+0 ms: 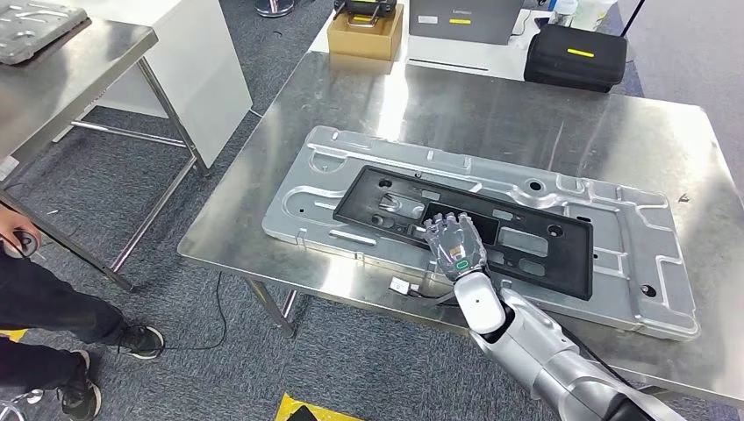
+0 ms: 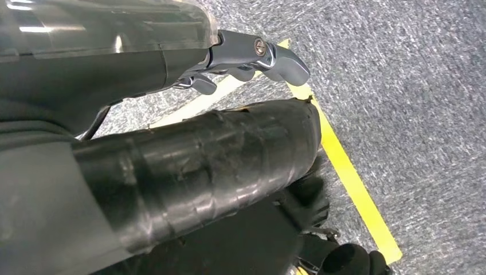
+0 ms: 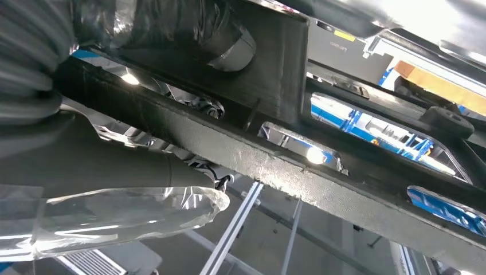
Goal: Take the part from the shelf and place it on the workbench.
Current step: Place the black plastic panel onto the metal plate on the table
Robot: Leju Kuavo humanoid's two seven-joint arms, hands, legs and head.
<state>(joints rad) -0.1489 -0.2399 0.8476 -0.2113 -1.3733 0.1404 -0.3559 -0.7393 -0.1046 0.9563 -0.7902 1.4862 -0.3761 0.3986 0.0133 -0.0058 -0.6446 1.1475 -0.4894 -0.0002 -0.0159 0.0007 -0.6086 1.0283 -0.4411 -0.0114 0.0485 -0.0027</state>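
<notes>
Head view: my right hand [image 1: 455, 246] lies on the black frame [image 1: 535, 237] at its near edge, fingers over the top face. The frame is held tilted up over a silver panel [image 1: 654, 254], which lies across the steel counter [image 1: 491, 105] close to its near edge. Beyond the counter's far edge stand a cardboard box [image 1: 365, 33] and a black case [image 1: 575, 54]. A second steel bench [image 1: 61, 79] stands off the counter's left end, with a person's dark legs [image 1: 53, 307] on the floor near it.

Left wrist view: my left hand [image 2: 252, 60] hangs above grey carpet and a yellow floor line [image 2: 355, 183], fingers open with nothing in them.

Right wrist view: the frame's black bar [image 3: 275, 166] crosses close to the camera, my dark thumb above it and clear-covered fingers below; the hand grips the frame.
</notes>
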